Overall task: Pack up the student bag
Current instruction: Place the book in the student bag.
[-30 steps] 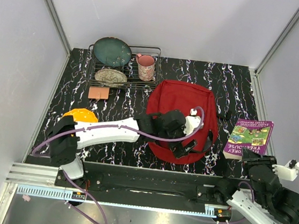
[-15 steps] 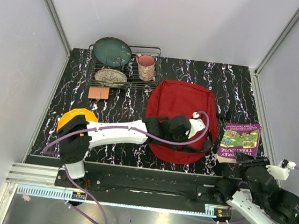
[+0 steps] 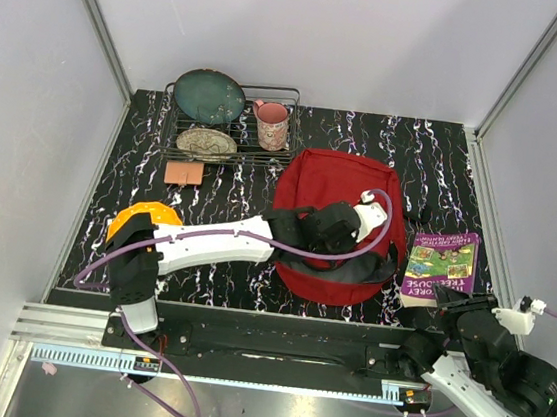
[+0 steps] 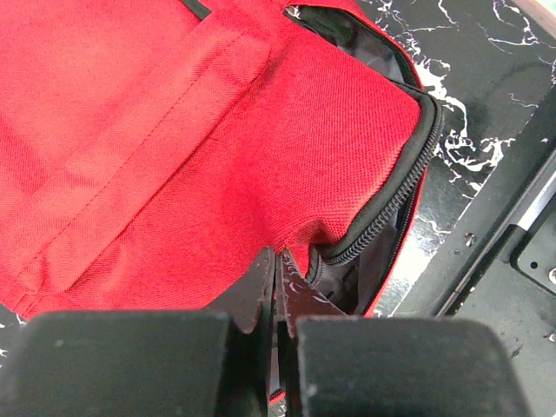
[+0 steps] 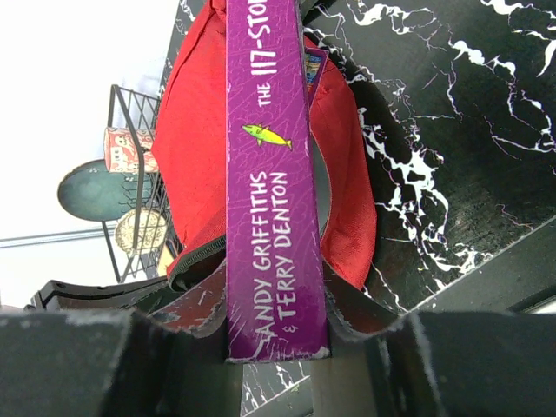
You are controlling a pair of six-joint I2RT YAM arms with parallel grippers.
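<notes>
The student bag, dark red, lies flat mid-table with its zip open along the near right edge, showing the grey lining. My left gripper reaches over the bag, and its jaws are shut on a pinch of the red fabric beside the open zip. A purple paperback book hangs just right of the bag, above the table. Shut on its near end, the right gripper shows in the right wrist view with the book's spine pointing toward the bag.
A wire dish rack at the back left holds a green plate, a pink mug and a patterned dish. A tan pad lies before it. An orange object sits under the left arm.
The left gripper has gone from open to shut on the bag's fabric by the zip. The right arm has carried the book left, closer to the bag.
</notes>
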